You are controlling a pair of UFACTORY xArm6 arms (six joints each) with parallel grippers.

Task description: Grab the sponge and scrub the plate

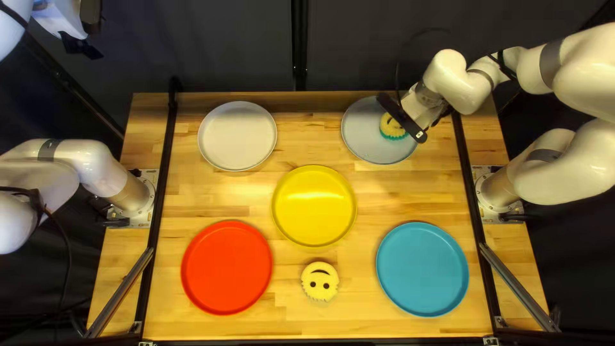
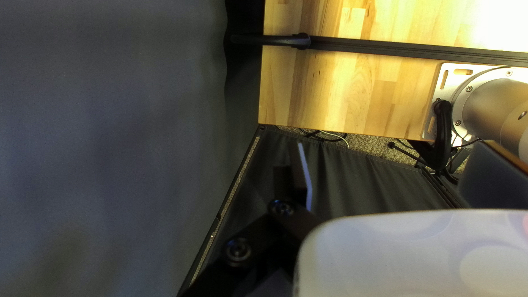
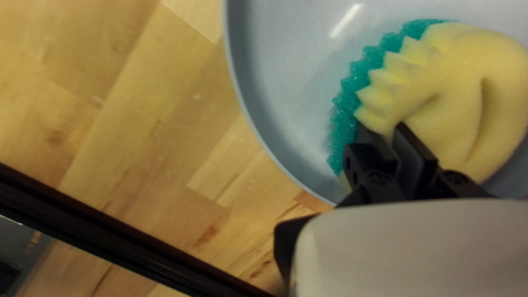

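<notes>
Two sponges, one gripped

Near: spare sponge. Far: second sponge on grey plate, right gripper clenched on its yellow top, presumably keeping green side down to scrub. Beyond: left gripper, open and empty.

A white plate, yellow plate, red plate, blue plate and 1 smiley sponge lie apart.

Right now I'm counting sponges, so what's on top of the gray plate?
A yellow-and-green sponge, gripped by the right pincer; it hides only part of the gray plate directly underneath.
</notes>
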